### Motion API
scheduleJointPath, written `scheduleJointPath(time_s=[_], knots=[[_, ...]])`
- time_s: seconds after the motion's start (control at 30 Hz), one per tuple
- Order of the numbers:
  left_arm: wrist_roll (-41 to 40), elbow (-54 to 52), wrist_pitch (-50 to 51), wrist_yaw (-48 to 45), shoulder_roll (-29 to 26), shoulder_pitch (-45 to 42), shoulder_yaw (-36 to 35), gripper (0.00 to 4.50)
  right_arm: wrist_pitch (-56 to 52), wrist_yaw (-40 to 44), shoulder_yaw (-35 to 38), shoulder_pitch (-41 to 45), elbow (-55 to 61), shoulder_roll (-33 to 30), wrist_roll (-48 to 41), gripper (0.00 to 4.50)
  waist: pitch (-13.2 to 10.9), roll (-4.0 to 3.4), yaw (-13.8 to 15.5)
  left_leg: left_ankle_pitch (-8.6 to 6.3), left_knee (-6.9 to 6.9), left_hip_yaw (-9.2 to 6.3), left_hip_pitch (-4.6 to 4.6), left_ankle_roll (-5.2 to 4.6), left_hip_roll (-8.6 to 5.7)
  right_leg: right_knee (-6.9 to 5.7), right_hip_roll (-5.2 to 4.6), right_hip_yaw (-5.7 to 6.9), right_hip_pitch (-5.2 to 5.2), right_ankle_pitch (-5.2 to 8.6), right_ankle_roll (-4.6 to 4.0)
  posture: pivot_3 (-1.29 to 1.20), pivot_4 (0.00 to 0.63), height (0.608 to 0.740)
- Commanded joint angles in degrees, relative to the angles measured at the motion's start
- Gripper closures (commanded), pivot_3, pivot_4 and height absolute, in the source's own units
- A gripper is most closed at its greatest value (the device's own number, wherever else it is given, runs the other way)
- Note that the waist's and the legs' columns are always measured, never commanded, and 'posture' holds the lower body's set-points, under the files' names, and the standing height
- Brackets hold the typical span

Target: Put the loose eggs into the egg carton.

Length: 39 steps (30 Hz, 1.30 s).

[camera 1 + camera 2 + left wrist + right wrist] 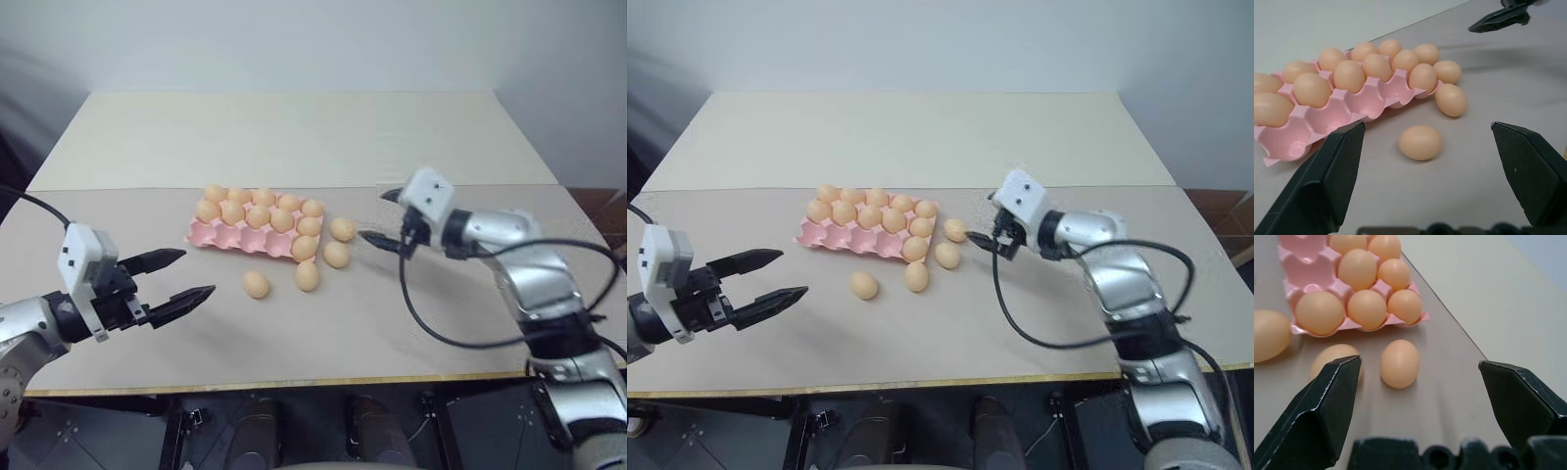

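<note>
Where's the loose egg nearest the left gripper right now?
In the left eye view, that egg lies alone on the table, just in front of the pink egg carton, ahead of the left gripper.

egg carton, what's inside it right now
The egg carton holds eleven eggs: its two far rows are full, plus one at the right end of the near row. Four near cups sit empty. What lies under the eggs is covered.

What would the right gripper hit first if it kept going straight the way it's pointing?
Probably the loose egg on the table just short of the egg carton; the open right gripper frames it almost centrally, though depth is uncertain.
</note>
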<state>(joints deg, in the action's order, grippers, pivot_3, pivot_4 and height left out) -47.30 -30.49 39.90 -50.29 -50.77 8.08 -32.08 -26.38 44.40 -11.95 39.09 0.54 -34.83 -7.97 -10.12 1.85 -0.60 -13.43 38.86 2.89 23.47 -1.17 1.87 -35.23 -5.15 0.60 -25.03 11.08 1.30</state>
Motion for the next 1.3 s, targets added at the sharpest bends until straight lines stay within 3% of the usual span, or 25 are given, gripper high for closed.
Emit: scheduleJointPath(time_s=[0.03, 0.27, 0.57, 0.67, 0.87, 0.93, 1.17, 1.3], knots=[[-0.2, -0.9, -0.5, -0.2, -0.6, -0.3, -0.7, 0.01, 1.4, -1.3, -2.4, 5.1, -7.4, 3.4, 3.8, 0.0, 0.0, 0.0, -0.1, 0.0, 0.0, 0.01, 0.02, 0.0, 0.0, 0.01, 0.0, 0.0, -0.01, -0.01, 0.0, 0.0, 0.15, 0.74], [-0.2, -1.0, -0.6, -0.1, -0.4, -0.3, -0.5, 0.01, 1.8, -1.8, -3.8, 13.2, -21.5, 10.7, 6.9, 0.0, 0.0, -0.01, -0.3, 0.0, -0.01, 0.08, 0.05, 0.0, 0.02, -0.03, 0.01, -0.02, -0.09, -0.11, 0.13, 0.0, 0.15, 0.74], [0.3, -1.8, -1.1, 0.7, 0.7, 0.5, -0.9, 0.01, 5.2, 1.0, -4.6, 16.7, -31.9, 14.1, 9.1, 0.0, 0.0, -0.02, -0.4, -0.01, -0.04, 0.09, 0.06, 0.01, 0.03, -0.03, 0.02, -0.02, -0.11, -0.12, 0.13, 0.0, 0.15, 0.74], [0.2, -2.1, -1.2, 0.6, 0.6, 1.5, -1.8, 0.0, 5.8, 1.1, -4.3, 17.8, -35.4, 15.2, 9.6, 0.58, 0.0, -0.02, -0.6, -0.01, -0.04, 0.11, 0.04, 0.02, 0.04, -0.08, 0.02, -0.03, -0.12, -0.13, 0.12, 0.0, 0.15, 0.74], [0.0, -2.4, -1.0, 0.7, 0.3, 1.8, -2.6, 0.0, 7.2, 1.3, -2.9, 19.7, -38.6, 16.2, 9.1, 2.62, 0.0, -0.03, -0.7, -0.01, -0.05, 0.13, 0.02, 0.02, 0.06, -0.1, 0.03, -0.05, -0.13, -0.13, 0.1, 0.0, 0.15, 0.74], [0.0, -2.3, -1.0, 0.6, 0.1, 1.7, -2.6, 0.0, 7.0, 0.7, -1.9, 20.0, -38.2, 16.4, 8.6, 3.0, 0.0, -0.03, -0.7, 0.0, -0.05, 0.13, 0.02, 0.03, 0.06, -0.11, 0.03, -0.05, -0.14, -0.14, 0.1, 0.0, 0.15, 0.74], [-0.4, -0.6, -0.9, 0.3, -0.6, -0.2, -3.1, 0.0, 1.0, 0.7, 2.6, 21.4, -25.0, 16.1, 5.4, 3.09, 0.0, -0.05, -0.6, -0.01, -0.06, 0.13, 0.04, 0.03, 0.06, -0.12, 0.03, -0.05, -0.18, -0.14, 0.1, 0.0, 0.15, 0.74], [-0.8, 0.2, -0.9, 0.1, -0.5, -1.1, -2.6, 0.0, -2.8, 2.8, -1.4, 17.3, -11.0, 19.9, 3.1, 3.09, 0.0, -0.06, -0.9, -0.02, -0.11, 0.13, 0.03, 0.04, 0.1, -0.16, 0.05, -0.04, -0.22, -0.13, 0.08, 0.0, 0.15, 0.74]])
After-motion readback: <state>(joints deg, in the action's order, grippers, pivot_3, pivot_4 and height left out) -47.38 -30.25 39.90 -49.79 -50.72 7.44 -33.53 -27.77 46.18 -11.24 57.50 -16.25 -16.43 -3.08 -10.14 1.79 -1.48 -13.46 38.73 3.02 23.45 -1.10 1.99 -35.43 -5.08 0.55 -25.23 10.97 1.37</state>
